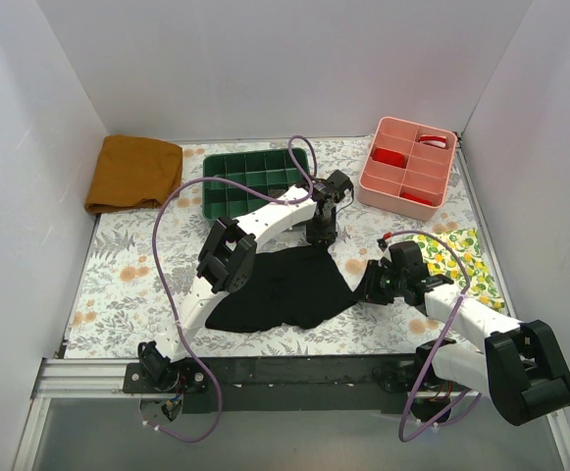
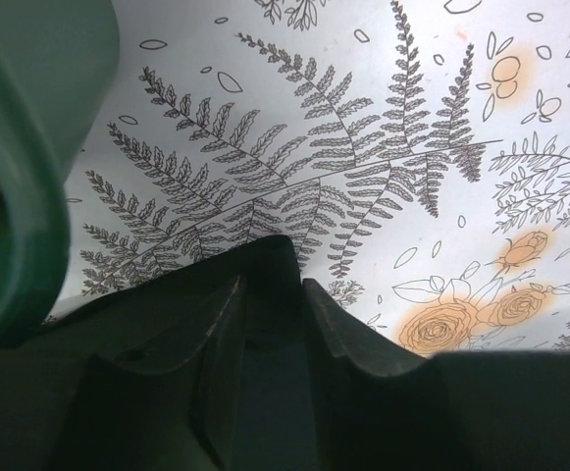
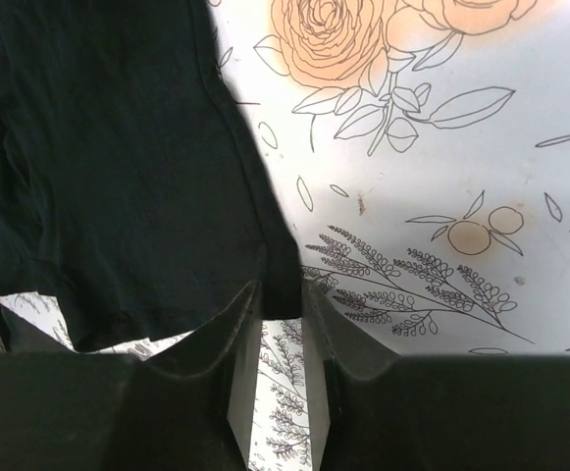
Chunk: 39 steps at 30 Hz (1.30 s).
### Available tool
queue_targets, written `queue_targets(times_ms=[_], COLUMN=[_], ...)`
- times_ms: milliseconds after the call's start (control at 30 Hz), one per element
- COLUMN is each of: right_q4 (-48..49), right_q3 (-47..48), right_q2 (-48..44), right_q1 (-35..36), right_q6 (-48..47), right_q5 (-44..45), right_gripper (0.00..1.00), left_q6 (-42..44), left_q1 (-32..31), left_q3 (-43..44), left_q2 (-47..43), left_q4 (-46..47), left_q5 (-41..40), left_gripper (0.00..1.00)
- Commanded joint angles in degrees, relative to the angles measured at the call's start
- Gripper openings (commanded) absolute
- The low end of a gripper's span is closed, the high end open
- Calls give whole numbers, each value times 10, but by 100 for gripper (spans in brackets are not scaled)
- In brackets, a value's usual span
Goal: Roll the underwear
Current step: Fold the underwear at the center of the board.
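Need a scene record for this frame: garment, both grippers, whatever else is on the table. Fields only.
underwear: black, spread mostly flat at table centre, not yet rolled
left gripper: closing on the underwear's far edge
right gripper: closing on the underwear's right corner
green tray: just beyond the underwear, far side
pink tray: far right, red items in some compartments
mustard cloth: folded, far left corner
lemon-print cloth: right edge, beside the right arm

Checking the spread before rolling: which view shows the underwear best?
Top external: most of the underwear is visible, most of its outline included. Left wrist shows only a dark corner at the bottom edge; right wrist shows one side, cropped at the frame.
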Motion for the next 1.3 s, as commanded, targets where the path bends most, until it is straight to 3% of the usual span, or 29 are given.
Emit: queue_targets(times_ms=[0,300,400,967,1200,1267], right_q4=[16,20,22,-4,-76,-113], right_q3=[-10,-20,-25,-27,-6,4], right_q2=[6,-15,-33,-170,-206,-215], right_q1=[-2,-3,-2,-2,-2,-3], right_q6=[5,0,1,-38,-45,-44], right_q5=[-1,-15,-19,-72,-8,45], right_gripper=[27,1,1,1,1,1], left_q6=[2,0,-1,-16,-18,-14], left_q1=[5,5,5,5,5,5], left_q3=[4,4,0,-94,-154,-157], left_q2=[14,8,1,-140,-209,-214], left_q4=[2,9,14,89,138,147], left_q5=[5,13,16,38,38,57], left_gripper=[24,6,0,0,0,0])
